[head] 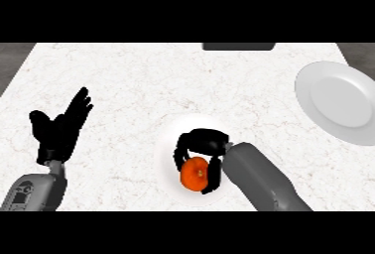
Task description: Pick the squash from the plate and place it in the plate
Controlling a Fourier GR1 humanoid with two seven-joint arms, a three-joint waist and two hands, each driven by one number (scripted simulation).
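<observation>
Fingers (192, 144) of the right hand (205, 141) are bent down and curl around the squash (194, 174). They come over its top and down both sides, so the hand has hold of it. Some fingers show on the left of the squash and a dark part of the hand runs down its right side.

The squash is round and orange. It sits a little below the middle of the frame, over the white plate (170, 134) that lies under the hand. You cannot tell if the squash is touching this plate or is lifted a bit above it, because the hand hides that part. This plate is hard to see, since it is almost the same white as the counter (147, 74).

The right forearm (260, 181) is grey and comes in from the lower edge, to the right of the squash, and leans up and to the left.

A second plate (341, 101) lies at the right edge of the frame, higher up. It is pale grey, and part of it is cut off by the frame edge. It is well apart from the squash and the right hand.

The left hand (58, 129) shows at the left of the frame. Its fingers are straight and point up, and it holds nothing. It rests there, well apart from both plates.

A dark thing (238, 46) sits at the top edge of the counter; what it is cannot be told.
</observation>
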